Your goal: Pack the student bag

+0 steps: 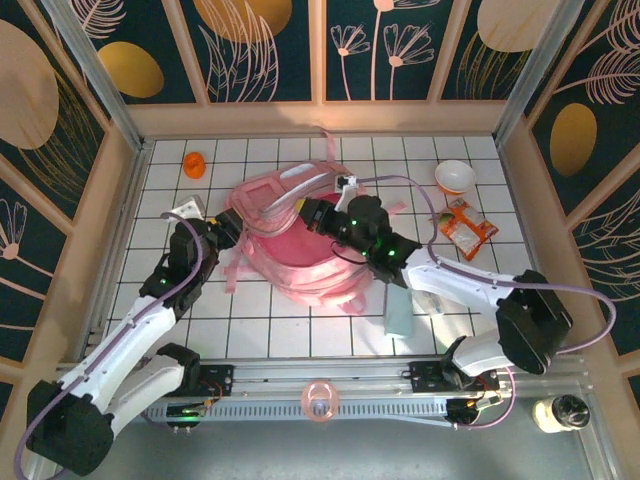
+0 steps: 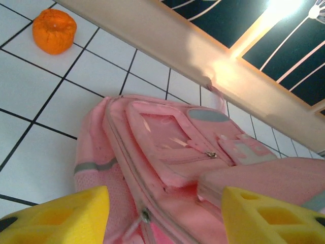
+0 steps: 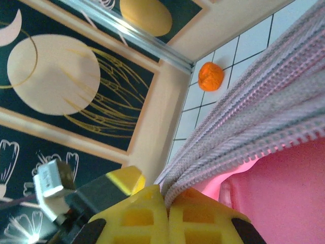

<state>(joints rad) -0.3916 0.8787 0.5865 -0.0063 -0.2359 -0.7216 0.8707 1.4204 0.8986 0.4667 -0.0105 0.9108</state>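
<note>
Your right gripper (image 3: 167,206) clamping an edge of the student bag (image 1: 300,262), interior unclear, your left gripper (image 2: 165,216) open above it, fingers partly cropped.

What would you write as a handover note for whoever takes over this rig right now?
Left gripper: open, empty, hovering over the left side of the student bag.
Right gripper: shut on the bag's zipper edge, holding the opening up.
Bag: mid-table, lying flat, main compartment apparently open; contents cannot be made out.
Outside the bag: orange object far left, white bowl and snack packet far right, pale green item by its near right side.
Done: bag opened. Left: probably loading these items, then zipping shut.
</note>
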